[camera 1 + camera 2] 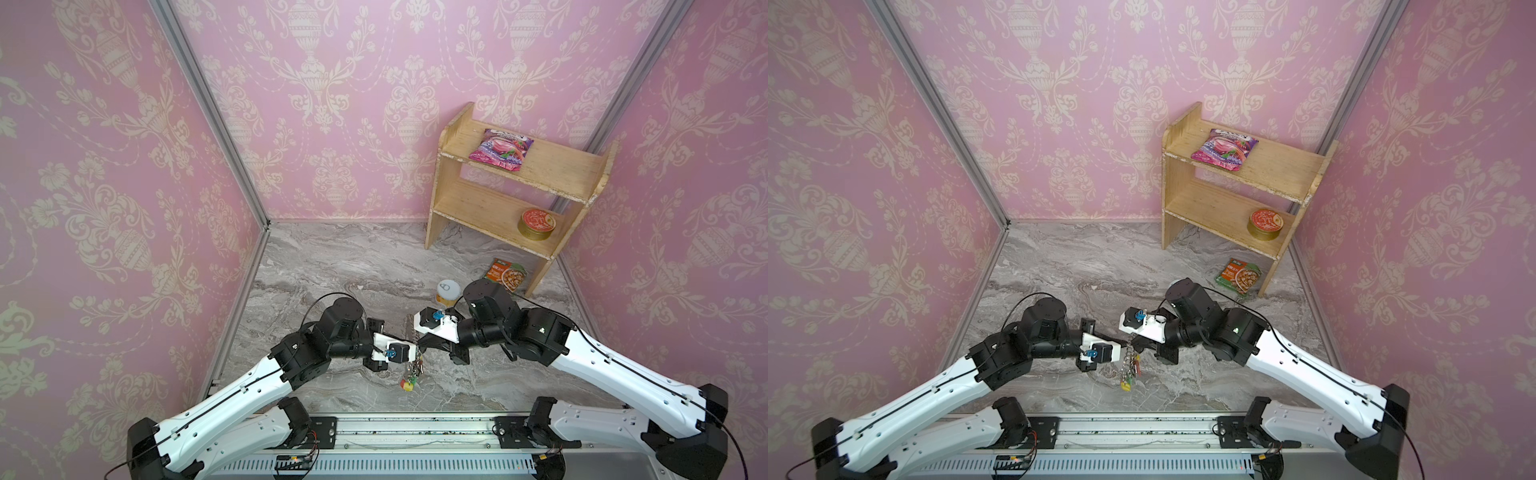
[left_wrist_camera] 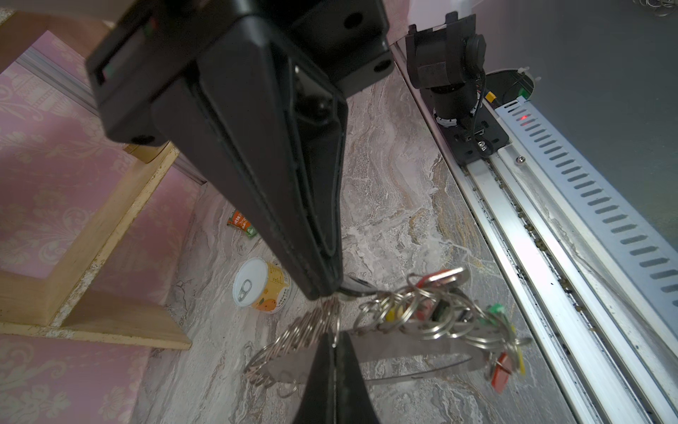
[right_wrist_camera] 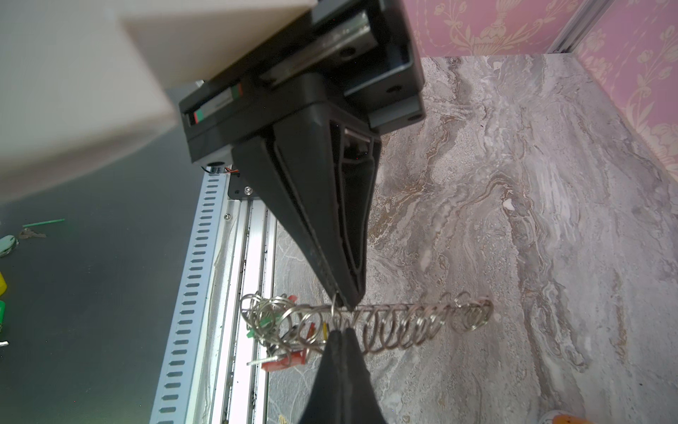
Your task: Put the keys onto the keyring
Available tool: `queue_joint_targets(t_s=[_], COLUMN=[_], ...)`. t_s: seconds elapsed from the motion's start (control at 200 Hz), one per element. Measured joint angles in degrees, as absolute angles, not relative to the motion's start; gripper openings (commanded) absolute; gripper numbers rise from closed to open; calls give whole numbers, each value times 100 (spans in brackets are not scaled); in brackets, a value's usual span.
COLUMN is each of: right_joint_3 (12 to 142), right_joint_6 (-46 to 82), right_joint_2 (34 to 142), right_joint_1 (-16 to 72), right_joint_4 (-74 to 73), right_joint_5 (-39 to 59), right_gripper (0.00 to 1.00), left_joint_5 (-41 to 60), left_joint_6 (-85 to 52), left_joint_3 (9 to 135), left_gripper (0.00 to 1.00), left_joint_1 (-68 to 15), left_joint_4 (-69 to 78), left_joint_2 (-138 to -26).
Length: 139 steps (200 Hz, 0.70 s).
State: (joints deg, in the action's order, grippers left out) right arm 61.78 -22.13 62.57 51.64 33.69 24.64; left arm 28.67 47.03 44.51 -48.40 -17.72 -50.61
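Tags of red, yellow and green plastic (image 1: 408,385) dangle nearest the robot's base. They are the lowest part of the large flat silvery metal keyring with its chain of small wire rings (image 1: 417,362), which hangs between the two arms above the grey marbled worktop (image 1: 353,266). Just above the tags the left tool (image 2: 328,315) is pressed together on the chain where it meets the flat loop. The right tool (image 3: 343,317) pinches a ring of the same chain from the opposite side, and the tips of the two almost touch in both top views.

A small black oblong piece (image 2: 439,310) sits among the rings in the left wrist view. It may be the key, though I cannot tell whether it is threaded on or only tangled there.

The step in hand looks like working a ring along or open while both tools share the load. To do it well, one tool should anchor firmly while the other moves in small, slow strokes along the line of the chain. That way the thin rings neither twist out of the pads nor bend.

Farther back stand a white-lidded yellow can (image 1: 448,291), a green and orange food packet (image 1: 508,274) and a pale wooden two-tier shelf (image 1: 457,199), all well apart from the work.
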Motion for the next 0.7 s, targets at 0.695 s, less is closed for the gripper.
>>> queue_joint_targets(t_s=[0.695], right_joint_3=[6182], right_joint_6=[-2294], right_joint_2=[6239], right_joint_1=[5190], right_joint_4=[3428], right_joint_5=[2569], right_gripper=[0], left_joint_5=[2967], left_joint_6=[4576], left_joint_3=[4624], left_gripper=[0], left_joint_1=[-4840], left_joint_4=[-1992], left_joint_2=[-5286])
